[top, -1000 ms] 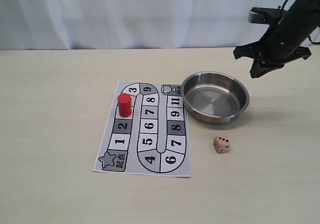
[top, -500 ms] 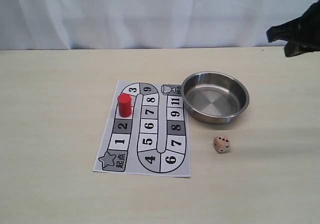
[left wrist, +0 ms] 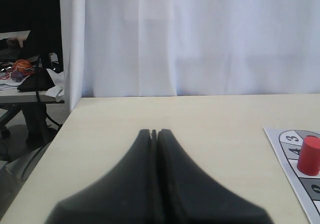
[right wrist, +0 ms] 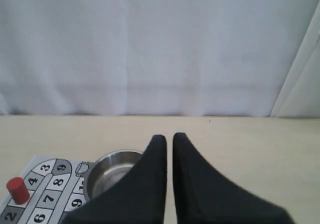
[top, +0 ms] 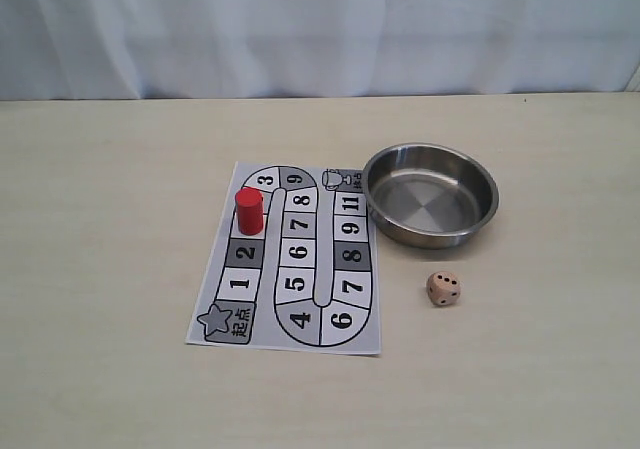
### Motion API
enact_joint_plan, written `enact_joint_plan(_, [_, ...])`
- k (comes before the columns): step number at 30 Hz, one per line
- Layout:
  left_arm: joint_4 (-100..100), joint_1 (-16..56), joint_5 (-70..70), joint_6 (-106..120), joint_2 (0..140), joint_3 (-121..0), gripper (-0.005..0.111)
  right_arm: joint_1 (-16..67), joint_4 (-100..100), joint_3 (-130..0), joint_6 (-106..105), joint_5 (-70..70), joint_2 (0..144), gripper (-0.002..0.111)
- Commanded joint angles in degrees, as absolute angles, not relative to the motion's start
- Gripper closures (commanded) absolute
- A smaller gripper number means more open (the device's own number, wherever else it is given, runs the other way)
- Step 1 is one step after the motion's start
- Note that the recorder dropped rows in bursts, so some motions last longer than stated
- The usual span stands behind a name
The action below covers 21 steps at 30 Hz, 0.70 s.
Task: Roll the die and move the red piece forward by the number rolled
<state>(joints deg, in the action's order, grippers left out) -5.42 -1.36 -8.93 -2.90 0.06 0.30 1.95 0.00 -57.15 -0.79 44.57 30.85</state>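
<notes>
Table is free of arms in the exterior view; both are pulled back.
Board lies flat, with the steel bowl just beside its far right corner.
Left gripper: fingers pressed together, holding nothing. Right gripper: only a thin slit between the fingers, also holding nothing.
Red piece stands upright on the left column, one square past 2. The number under it is hidden.
Die lies on the bare table in front of the bowl, right of the board and not in the bowl.

Risks for you:
- The pips are too small to read reliably here, so a misread gives the wrong count.
- The piece is tall and narrow, so an off-centre pinch could tip it.
- The board looks like loose paper, so dragging the piece may shift it. Lift the piece instead.
</notes>
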Motion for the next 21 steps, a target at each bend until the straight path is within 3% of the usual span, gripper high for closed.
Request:
enact_joint_plan(1, [-5.4, -1.4, -8.1, -3.0, 0.0, 0.0, 0.107, 1.5, -0.4, -52.3, 0.0, 44.8, 16.7, 0.104])
enact_joint_plan(7, [-5.4, -1.4, -8.1, -3.0, 0.0, 0.0, 0.107, 1.5, -0.8, -41.1, -0.4, 34.9, 0.0, 0.104])
enact_joint_plan(21, [-5.4, -1.4, -8.1, -3.0, 0.0, 0.0, 0.107, 1.5, -0.9, -35.5, -0.4, 33.9, 0.0, 0.104])
